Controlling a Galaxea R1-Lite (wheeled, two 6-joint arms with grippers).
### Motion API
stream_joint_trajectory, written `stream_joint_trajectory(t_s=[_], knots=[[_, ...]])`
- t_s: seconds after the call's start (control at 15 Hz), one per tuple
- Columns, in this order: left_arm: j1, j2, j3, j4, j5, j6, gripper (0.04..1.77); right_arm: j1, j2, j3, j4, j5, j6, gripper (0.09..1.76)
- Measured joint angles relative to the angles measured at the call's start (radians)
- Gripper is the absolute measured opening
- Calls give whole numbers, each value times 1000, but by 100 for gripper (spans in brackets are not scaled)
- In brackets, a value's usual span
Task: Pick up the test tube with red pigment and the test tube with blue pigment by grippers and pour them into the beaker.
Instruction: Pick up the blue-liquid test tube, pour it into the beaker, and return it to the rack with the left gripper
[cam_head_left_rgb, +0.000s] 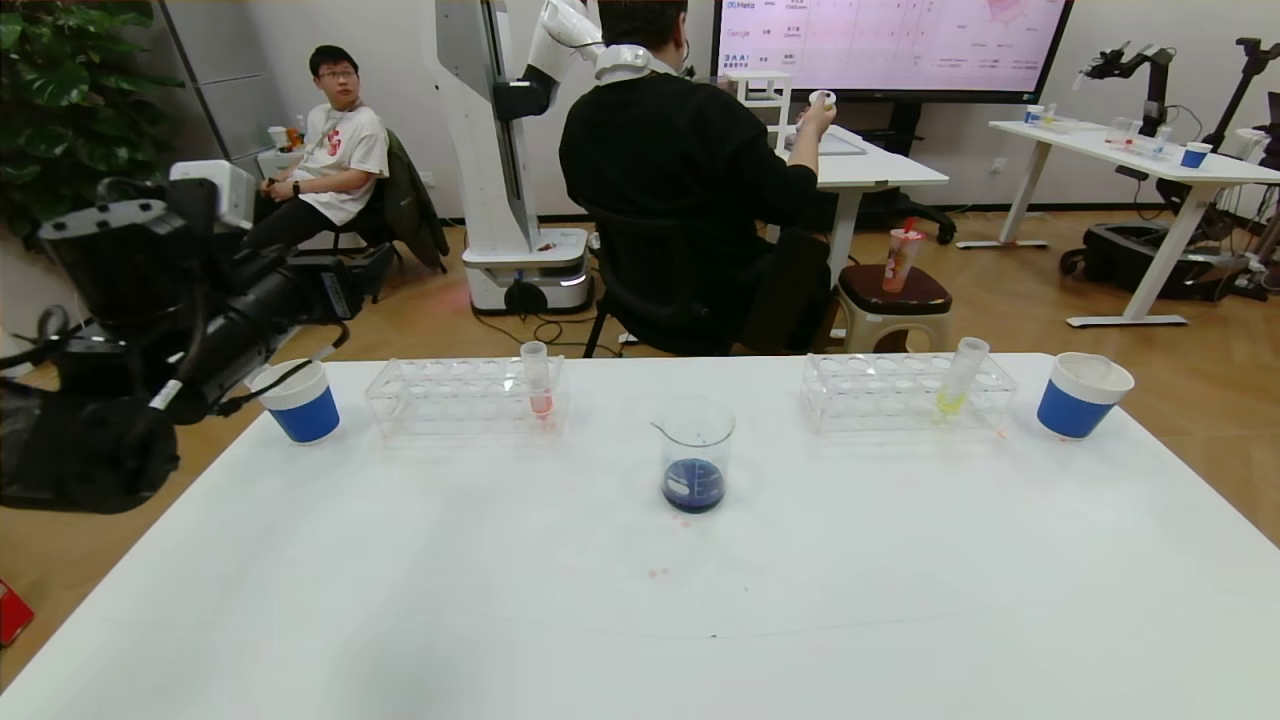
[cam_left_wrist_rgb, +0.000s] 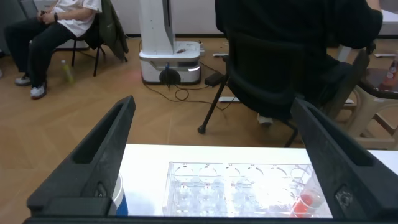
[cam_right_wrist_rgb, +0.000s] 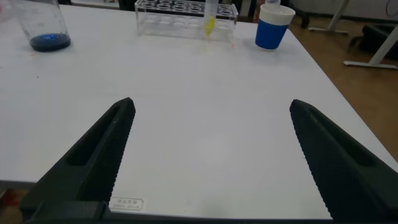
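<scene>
My left gripper (cam_left_wrist_rgb: 214, 162) hangs off the table's (cam_head_left_rgb: 400, 600) far left corner, fingers spread wide apart and holding nothing. Beneath it sit a blue-and-white paper cup (cam_head_left_rgb: 297, 401) and the left clear rack (cam_head_left_rgb: 465, 396).

My right gripper (cam_right_wrist_rgb: 211, 162) is out of the head view; its wrist view shows it above the table's near right area, fingers likewise wide apart and empty.

The beaker (cam_head_left_rgb: 695, 453) stands at mid-table, slightly toward the far edge, holding dark blue-purple liquid.

The left rack holds one tube with pale pinkish-red liquid (cam_head_left_rgb: 538, 384).

The right rack (cam_head_left_rgb: 905, 391) holds a yellow-green tube (cam_head_left_rgb: 960, 376), leaning.

A second paper cup (cam_head_left_rgb: 1081, 395) stands at the far right corner.

No blue tube is discernible.
</scene>
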Motion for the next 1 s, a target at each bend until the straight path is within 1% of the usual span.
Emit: stream_joint_trajectory(t_s=[0.27,0.53,0.73,1.0], knots=[[1,-262,49,198,-5,14,174,0,0,0,0,0,0,174],[7,-573,130,407,-7,60,174,0,0,0,0,0,0,174],[8,-829,179,631,-8,101,174,0,0,0,0,0,0,174],[1,-1163,206,941,-10,119,174,0,0,0,0,0,0,174]])
